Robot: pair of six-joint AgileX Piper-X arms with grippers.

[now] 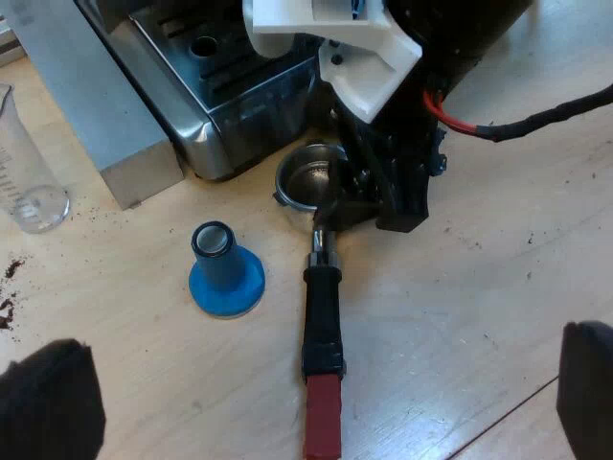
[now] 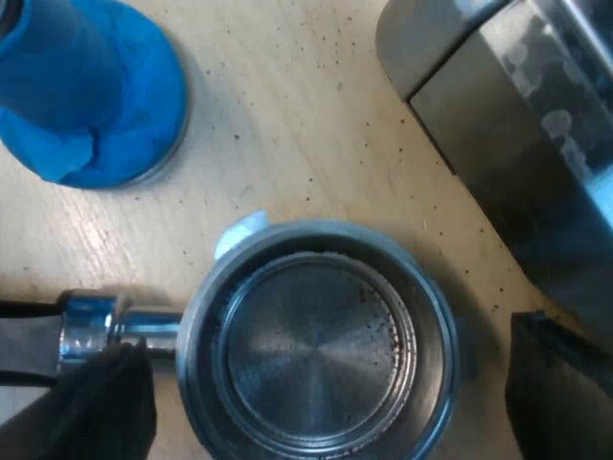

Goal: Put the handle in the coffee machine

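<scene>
- On the counter (image 1: 460,316) beside the espresso machine (image 1: 220,105) lies the holder (image 1: 323,307), not locked in.
- Right tool (image 2: 335,393): spread wide astride its basket, gripping nothing.
- Left tool (image 1: 316,398): wide, empty.
- Outstanding, by judgement: grasp, lift, insert.

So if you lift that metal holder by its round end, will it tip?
Probably stiff: the metal holder looks like solid steel. Its long handle sticks far out, so gripped at the shiny rim it may sag that way, or slip.
</scene>
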